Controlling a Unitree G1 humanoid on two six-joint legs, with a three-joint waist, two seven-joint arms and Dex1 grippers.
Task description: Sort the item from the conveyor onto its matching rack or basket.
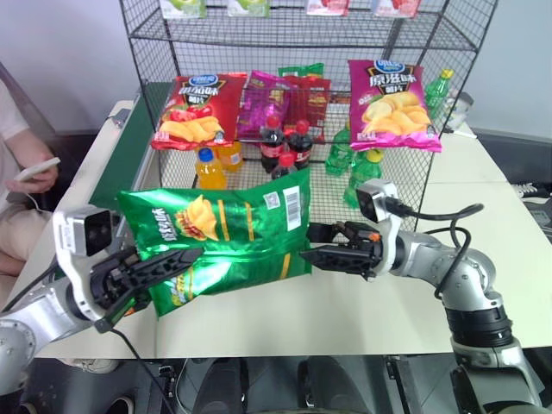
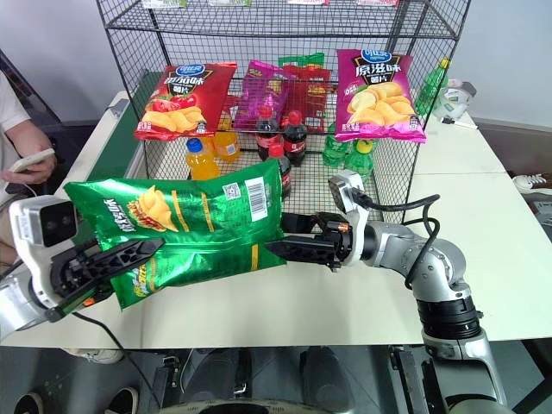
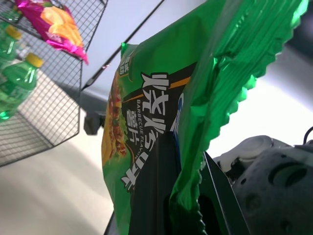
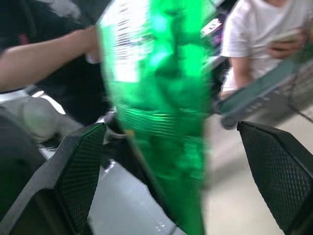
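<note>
The item, a shiny green crisp bag [image 1: 226, 231], hangs above the white table in front of the rack [image 1: 302, 39], a black wire-mesh shelf unit. My left gripper [image 1: 185, 257] is shut on the bag's lower left edge; in the left wrist view the crinkled seam is pinched between the fingers [image 3: 156, 196]. My right gripper [image 1: 313, 245] is open at the bag's right edge, pointing left at it. In the right wrist view the bag [image 4: 156, 98] stands between the wide-apart fingers [image 4: 80, 166], with a gap on both sides. A strip of the conveyor [image 1: 131, 125] shows at the back left.
On the rack's middle tier lie a red crisp bag [image 1: 191, 108] and two magenta bags [image 1: 392, 102]. Below stand cola [image 1: 289, 142], orange [image 1: 210, 168] and green bottles [image 1: 362, 168]. A seated person [image 1: 21, 177] holds a phone at the left. White table [image 1: 492, 216] extends right.
</note>
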